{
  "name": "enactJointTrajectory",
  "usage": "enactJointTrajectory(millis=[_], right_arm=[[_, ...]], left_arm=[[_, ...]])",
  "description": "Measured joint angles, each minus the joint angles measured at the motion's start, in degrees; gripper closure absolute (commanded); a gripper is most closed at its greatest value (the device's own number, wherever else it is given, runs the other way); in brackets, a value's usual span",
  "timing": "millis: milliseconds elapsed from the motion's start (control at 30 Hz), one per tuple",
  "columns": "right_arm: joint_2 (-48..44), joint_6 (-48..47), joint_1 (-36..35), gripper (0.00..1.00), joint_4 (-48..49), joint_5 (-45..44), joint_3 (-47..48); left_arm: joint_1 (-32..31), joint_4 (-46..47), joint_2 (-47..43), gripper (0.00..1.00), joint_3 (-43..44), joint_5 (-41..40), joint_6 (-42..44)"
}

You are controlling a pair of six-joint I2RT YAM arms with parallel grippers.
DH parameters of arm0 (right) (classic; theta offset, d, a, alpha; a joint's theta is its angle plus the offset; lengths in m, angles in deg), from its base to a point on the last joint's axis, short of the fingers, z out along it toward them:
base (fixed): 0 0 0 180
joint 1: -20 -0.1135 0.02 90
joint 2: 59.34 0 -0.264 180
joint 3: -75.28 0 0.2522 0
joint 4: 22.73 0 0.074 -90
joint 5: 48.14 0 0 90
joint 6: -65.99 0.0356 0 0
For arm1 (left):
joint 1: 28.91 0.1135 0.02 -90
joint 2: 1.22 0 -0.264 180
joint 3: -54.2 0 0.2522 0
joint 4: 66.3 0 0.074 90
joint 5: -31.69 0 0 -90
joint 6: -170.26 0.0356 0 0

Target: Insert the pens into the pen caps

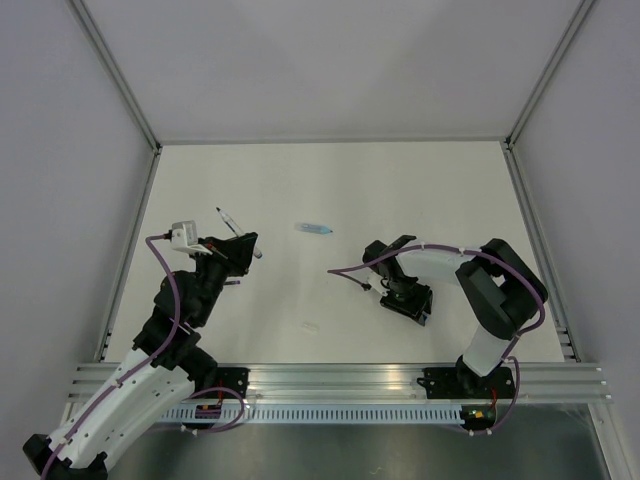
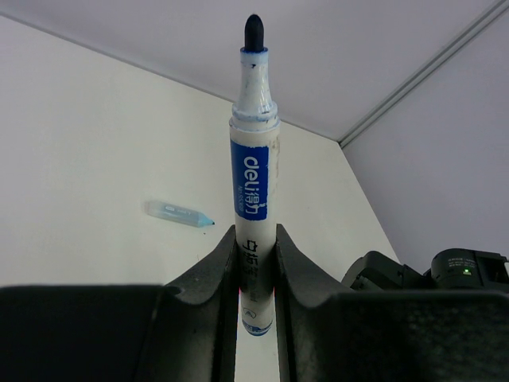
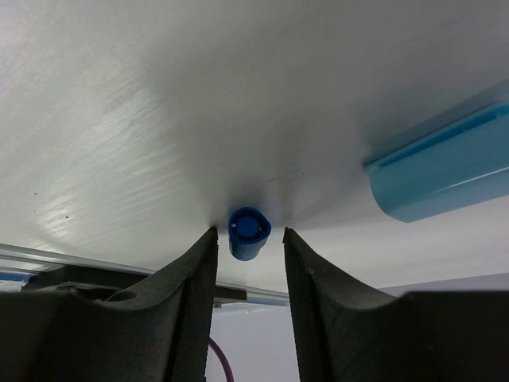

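While the left gripper (image 2: 256, 232) is clenched on the lower barrel of the white pen (image 2: 254, 159), the pen juts out ahead of the fingers with its dark nib bare. In my judgement this hold leaves the writing end free to enter a cap.

The right gripper (image 3: 250, 237) is down at the table (image 1: 400, 190), jaws apart and straddling the small dark blue cap (image 3: 248, 227). A gap shows on either side of the cap, so nothing is grasped. The straddle appears meant to take the cap across its width so it can be presented to the nib.

Containers: no cap holds a pen.
- The dark blue cap is seen end-on; whether its open mouth faces the camera cannot be told.
- A pale blue cap (image 3: 445, 171) lies on its side near the right fingers.

A second pen, pale and translucent with a bare dark tip, lies on the table between the two arms, apart from both.
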Motion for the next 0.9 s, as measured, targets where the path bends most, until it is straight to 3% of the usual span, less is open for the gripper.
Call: enactJointTrajectory(millis=[267,667,767,900], right_arm=[[-0.5,0.0,0.0,0.51,0.4,0.0,0.0],[4.9,0.4,0.0,0.57,-3.0,0.5,3.7],[6.1,0.5,-0.1,0.62,-4.0,1.0,4.6],[6.1,0.7,0.0,0.81,-4.1,1.7,4.7]], left_arm=[[0.0,-0.4,-0.1,0.98,0.0,-0.2,0.0],[0.0,-0.4,-0.1,0.98,-0.1,-0.4,0.0],[0.0,-0.4,-0.1,0.98,-0.1,-0.4,0.0],[0.0,-0.4,-0.1,0.98,-0.1,-0.4,0.0]])
